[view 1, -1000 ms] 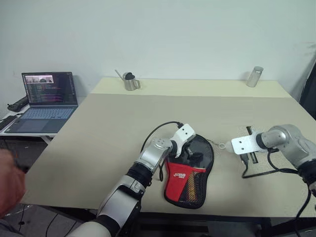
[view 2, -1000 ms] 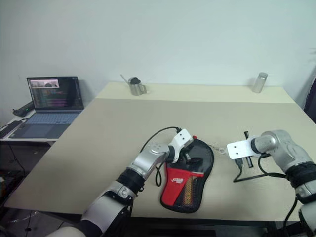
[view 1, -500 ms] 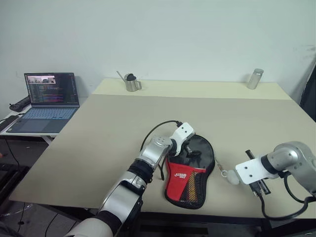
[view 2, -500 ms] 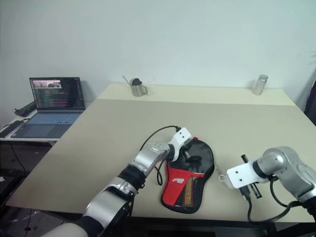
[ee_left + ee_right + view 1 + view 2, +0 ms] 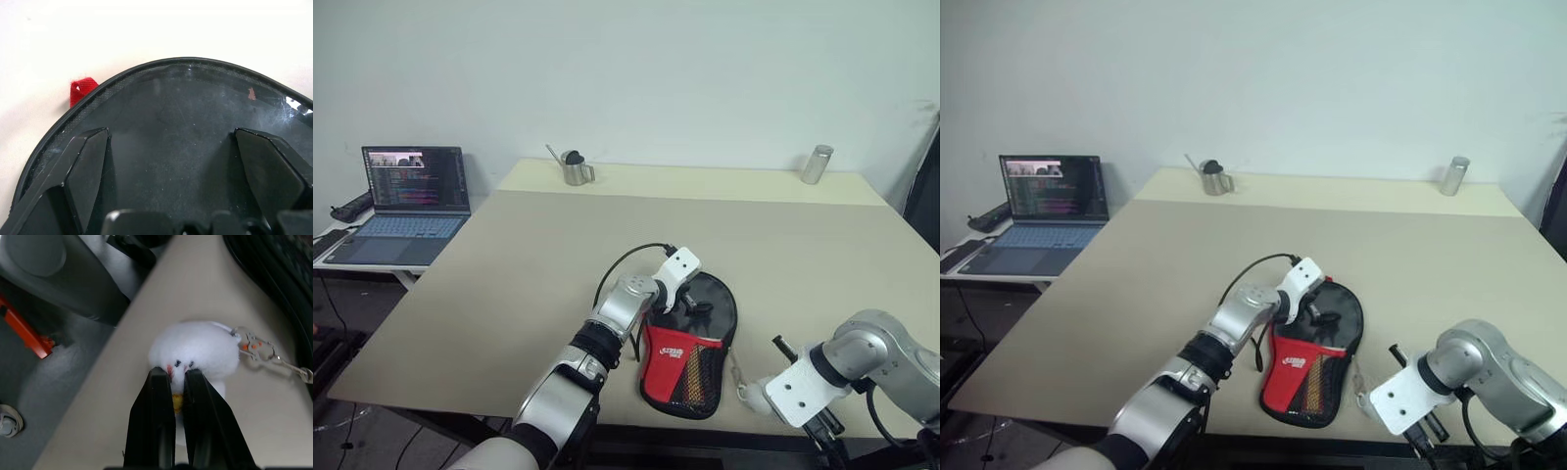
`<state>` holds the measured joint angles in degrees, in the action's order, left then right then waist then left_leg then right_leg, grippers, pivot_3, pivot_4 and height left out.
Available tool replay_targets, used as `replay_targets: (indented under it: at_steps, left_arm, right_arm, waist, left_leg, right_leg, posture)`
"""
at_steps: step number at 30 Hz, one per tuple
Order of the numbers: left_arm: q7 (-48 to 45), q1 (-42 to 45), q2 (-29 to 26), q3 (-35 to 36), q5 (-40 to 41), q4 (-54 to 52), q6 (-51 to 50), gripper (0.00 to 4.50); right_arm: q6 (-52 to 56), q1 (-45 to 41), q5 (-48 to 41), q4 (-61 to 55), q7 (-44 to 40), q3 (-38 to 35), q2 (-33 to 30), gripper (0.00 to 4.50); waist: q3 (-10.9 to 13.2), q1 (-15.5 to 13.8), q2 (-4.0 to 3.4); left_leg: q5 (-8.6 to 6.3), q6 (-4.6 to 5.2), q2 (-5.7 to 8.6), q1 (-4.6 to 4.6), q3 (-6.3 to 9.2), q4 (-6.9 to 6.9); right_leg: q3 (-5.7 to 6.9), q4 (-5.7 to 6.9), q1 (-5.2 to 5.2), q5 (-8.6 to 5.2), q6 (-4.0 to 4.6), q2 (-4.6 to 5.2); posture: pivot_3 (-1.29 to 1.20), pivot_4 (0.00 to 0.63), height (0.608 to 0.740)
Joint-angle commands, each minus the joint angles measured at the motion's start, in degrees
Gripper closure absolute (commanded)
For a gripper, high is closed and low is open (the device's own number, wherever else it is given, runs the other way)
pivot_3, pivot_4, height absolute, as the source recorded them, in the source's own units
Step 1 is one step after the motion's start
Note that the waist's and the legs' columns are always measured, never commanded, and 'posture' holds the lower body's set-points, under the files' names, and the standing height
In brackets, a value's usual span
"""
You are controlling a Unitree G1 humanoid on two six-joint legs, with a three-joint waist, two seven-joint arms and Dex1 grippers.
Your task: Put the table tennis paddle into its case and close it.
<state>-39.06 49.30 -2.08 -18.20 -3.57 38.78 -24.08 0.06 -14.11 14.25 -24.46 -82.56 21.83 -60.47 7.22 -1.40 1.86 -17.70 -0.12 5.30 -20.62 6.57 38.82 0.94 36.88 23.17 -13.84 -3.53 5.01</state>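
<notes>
case (image 5: pixel 690 348): lies flat on the worktop (image 5: pixel 509 264) close to its near edge, round black end at 12 o'clock, red lettered panel and mesh pocket at 6 o'clock.
paddle: cannot tell; no bare bat shows on the worktop, and a striped shape behind the mesh is too small to identify.
left gripper (image 5: pixel 171 161): fingers spread wide, resting on the round black end of the case; in the left wrist view both black fingers (image 5: pixel 85 166) lie on the dark fabric, one at each side.
red tab (image 5: pixel 80 91): small loop sticking out from the rim of the case, on the bare worktop.
right gripper (image 5: pixel 177 382): fingers pressed together, pinching a white plush charm (image 5: pixel 195 350) at the near edge of the worktop, at about 4 o'clock from the case.
charm link: a short metal chain (image 5: pixel 266 355) runs from the white plush charm towards the case edge.
metal cup (image 5: pixel 574 167): stands at the far edge, about 11 o'clock from the case, well apart from it.
metal cylinder (image 5: pixel 817 164): stands at the far edge, about 1 o'clock from the case.
laptop (image 5: pixel 401 201): open on a side table, at 9 o'clock of the worktop.
</notes>
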Motion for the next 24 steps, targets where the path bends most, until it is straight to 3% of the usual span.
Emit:
replay_targets:
  at_steps: [1,24]
  left_arm:
    - [-0.5,-3.4,-0.4,-3.8,-3.1,2.5,-4.9,0.0]
    - [-0.8,-3.3,-1.1,-4.3,-4.0,2.4,-5.4,0.0]
  right_arm:
    - [-1.3,2.9,-1.7,-2.7,-4.1,6.3,1.5,4.49]
    - [-5.6,8.1,-10.2,-10.8,-9.2,7.3,-2.5,4.49]
  waist:
    - [-0.2,0.0,0.13]
    - [-0.4,-0.1,-0.04]
  left_leg:
    - [-0.05,-0.02,0.0,0.01,0.02,-0.01]
    - [-0.42,-0.29,-0.02,0.11,1.18,0.05]
  right_leg:
    - [0.01,0.01,0.0,-0.06,0.01,0.0]
    - [1.17,-0.01,-0.63,-0.76,0.34,0.04]
  posture:
    - [0.0,0.15,0.74]
    - [0.0,0.15,0.74]
